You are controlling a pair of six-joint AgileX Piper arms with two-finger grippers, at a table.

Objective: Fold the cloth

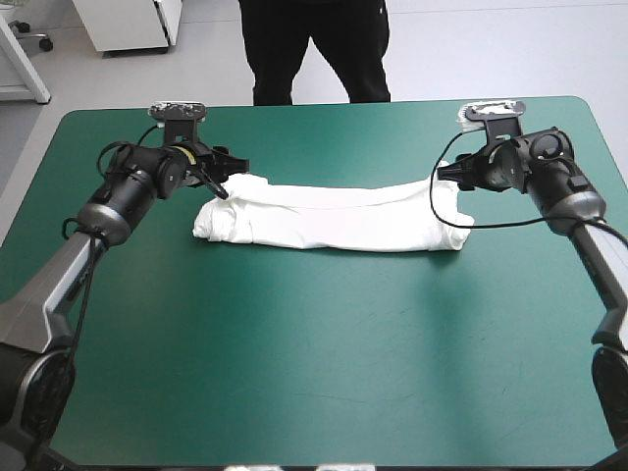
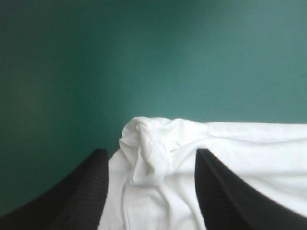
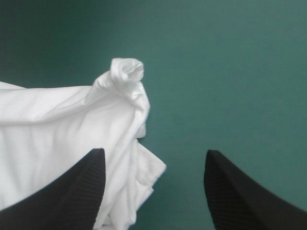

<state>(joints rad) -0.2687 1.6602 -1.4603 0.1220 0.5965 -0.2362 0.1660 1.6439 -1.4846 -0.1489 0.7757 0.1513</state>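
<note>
**Two ends to pinch, neither of them held yet**

My left claw (image 2: 151, 153) stands released, its black fingers well above one rumpled end of the T-shirt (image 1: 329, 221), with white cloth showing through the gap between them. My right claw (image 3: 153, 151) is released as well, at the opposite end. There the bunched corner lies ahead of one finger, and only part of the gap shows cloth; the rest is bare teal-green cover. The T-shirt lies on the table (image 1: 324, 392) as a long, narrow folded band across the far half, reaching from one claw to the other.

The right side worries me most. Closing where I am, I would catch only air, and if I later pinch only a thin edge or the top layer, on lifting the lower layers could sag out and undo the fold. On the left, the twisted lump may take the pinch instead of the flat layers beneath it. If one claw grips and the other misses, the band would drag askew across the table.
</note>
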